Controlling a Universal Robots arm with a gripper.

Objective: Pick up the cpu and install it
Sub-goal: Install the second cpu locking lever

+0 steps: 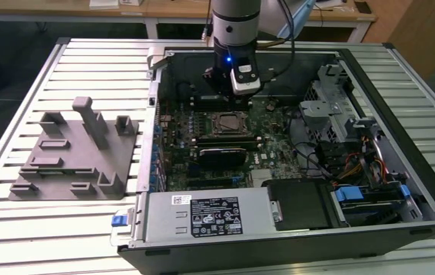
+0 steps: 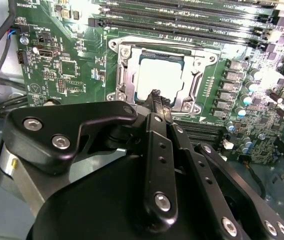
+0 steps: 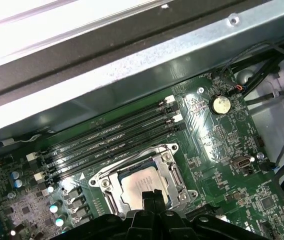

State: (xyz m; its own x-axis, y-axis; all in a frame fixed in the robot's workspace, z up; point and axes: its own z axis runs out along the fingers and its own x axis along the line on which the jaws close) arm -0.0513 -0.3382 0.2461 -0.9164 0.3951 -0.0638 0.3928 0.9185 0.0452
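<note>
hand [image 2: 155,98]: pressed together, holding nothing far as we see | cpu [image 2: 158,76]: already sitting in the socket [image 2: 124,70], right under our fingertips | grey block [image 1: 76,152]: way off on the worktop [image 1: 19,229]

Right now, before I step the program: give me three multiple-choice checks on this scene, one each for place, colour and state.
1. Where is the chip?
A. on the grey block
B. in the socket on the board
C. on the slatted table

2. What colour is the board?
A. blue
B. red
C. green

3. The computer case is:
A. lying open, side panel off
B. closed
C. standing upright

Answers:
1. B, the silvery chip sits inside the socket frame, just past the claw.
2. C, the board is green in both wrist views.
3. A, the exterior view looks straight onto its insides.
</note>
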